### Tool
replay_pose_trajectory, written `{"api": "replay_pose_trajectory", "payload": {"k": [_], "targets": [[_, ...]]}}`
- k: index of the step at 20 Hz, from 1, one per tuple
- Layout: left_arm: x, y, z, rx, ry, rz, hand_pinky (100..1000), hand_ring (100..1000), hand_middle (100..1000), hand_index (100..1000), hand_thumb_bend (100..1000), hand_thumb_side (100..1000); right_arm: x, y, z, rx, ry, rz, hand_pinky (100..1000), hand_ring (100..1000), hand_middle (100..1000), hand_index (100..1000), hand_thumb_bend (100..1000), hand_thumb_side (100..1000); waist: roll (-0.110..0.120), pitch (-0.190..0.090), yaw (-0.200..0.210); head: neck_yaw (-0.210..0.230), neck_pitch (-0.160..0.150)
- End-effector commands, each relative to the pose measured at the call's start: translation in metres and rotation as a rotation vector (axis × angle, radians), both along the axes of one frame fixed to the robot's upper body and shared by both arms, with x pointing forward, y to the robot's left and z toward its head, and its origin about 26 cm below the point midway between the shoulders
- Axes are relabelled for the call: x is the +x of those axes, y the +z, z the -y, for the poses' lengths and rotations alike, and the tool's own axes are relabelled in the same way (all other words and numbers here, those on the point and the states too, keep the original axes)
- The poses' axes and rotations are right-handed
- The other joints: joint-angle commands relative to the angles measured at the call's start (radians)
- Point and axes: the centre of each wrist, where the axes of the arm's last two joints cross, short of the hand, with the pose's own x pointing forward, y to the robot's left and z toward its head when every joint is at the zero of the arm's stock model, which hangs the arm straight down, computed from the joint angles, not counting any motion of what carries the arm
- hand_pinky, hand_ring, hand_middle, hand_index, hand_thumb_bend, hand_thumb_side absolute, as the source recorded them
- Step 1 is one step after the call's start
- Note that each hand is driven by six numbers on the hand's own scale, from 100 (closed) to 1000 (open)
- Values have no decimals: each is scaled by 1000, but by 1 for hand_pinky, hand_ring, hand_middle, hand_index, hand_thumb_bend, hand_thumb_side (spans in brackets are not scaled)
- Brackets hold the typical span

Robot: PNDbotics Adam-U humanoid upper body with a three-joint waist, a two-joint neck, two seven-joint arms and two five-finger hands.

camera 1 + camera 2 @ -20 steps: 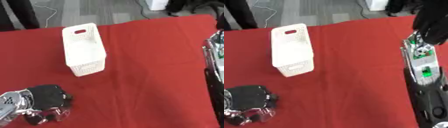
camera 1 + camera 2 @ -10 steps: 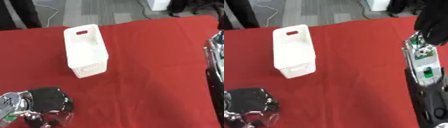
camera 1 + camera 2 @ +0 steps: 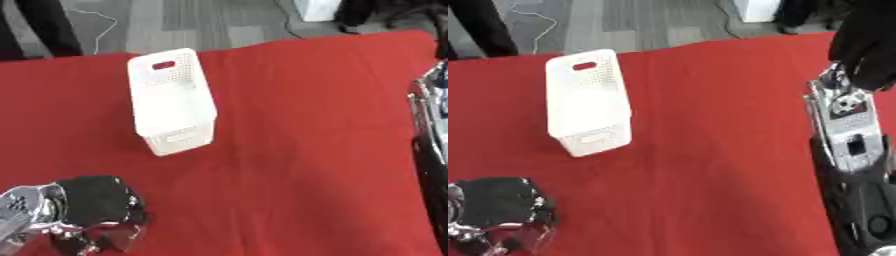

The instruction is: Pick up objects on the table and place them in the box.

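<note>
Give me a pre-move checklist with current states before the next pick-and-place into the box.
1. White box upright on the red table, opening unobstructed: ok.
2. Objects to pick visible on the table: ok, a clear plastic object shows on the cloth at the left hand.
3. Left hand in view at the lower left: ok.
4. Left hand holding something: cannot tell, its underside is hidden.
5. Right hand in view, at the upper right above the right arm: ok.
6. Right hand's finger state: cannot tell.

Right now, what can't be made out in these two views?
- Left hand, both views: fingers blurred and cut by the bottom edge; any grip is hidden.
- Right hand, right eye view: a dark blur at the edge, fingers unreadable.
- Box: no contents visible; its interior is washed out.
</note>
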Motion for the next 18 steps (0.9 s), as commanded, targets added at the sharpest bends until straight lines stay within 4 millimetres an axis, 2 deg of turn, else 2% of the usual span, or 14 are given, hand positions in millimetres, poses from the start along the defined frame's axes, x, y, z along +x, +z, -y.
{"api": "replay_pose_trajectory", "payload": {"k": [1,2,3,4,5,6,7,9,11,12,13,18], "targets": [[1,0,-5,45,-6,23,307,390,602,776,100,110,-2,10,0,-9,2,35,349,335,333,483,100,1000,0,-9,-1,9,-1],[0,4,-2,0,-35,39,124,276,468,620,100,147,-2,10,0,-10,1,35,348,335,332,483,100,1000,0,-9,0,9,-1],[-3,10,2,-67,-77,60,100,224,395,508,100,309,-2,9,0,-10,1,34,348,335,332,483,100,1000,0,-9,0,9,-1],[-4,11,1,-102,-99,72,100,194,342,427,100,409,-2,9,0,-10,1,34,348,335,332,483,100,1000,0,-9,0,9,-1],[-6,18,5,-182,-145,94,100,179,302,376,100,424,-2,9,0,-10,0,34,349,335,333,483,100,1000,0,-10,1,8,-1],[-7,20,4,-223,-168,106,100,207,370,471,100,375,-2,9,0,-10,-1,34,348,335,332,483,100,1000,0,-10,1,8,-1],[-9,22,6,-278,-195,117,100,104,184,285,100,498,-2,9,0,-10,-1,34,348,335,332,483,100,1000,0,-10,1,8,-1],[-14,31,10,-446,-248,140,100,100,100,208,100,531,-2,9,1,-11,-3,33,348,335,332,483,100,1000,0,-12,3,6,-1],[-19,40,14,-580,-258,172,100,100,100,182,100,573,-2,9,1,-11,-5,32,348,335,332,482,100,1000,0,-13,4,4,-1],[-22,45,16,-627,-251,185,100,100,100,181,100,659,-2,9,1,-11,-6,32,348,335,332,482,100,1000,0,-13,4,3,-1],[-23,49,18,-673,-235,199,100,100,100,172,100,592,-2,9,1,-11,-7,31,348,335,332,482,100,1000,0,-14,5,3,-1],[-17,72,23,-900,-102,232,100,100,100,164,100,626,-2,7,2,-12,-15,26,348,336,332,482,100,1000,2,-21,13,-1,-1]]}}
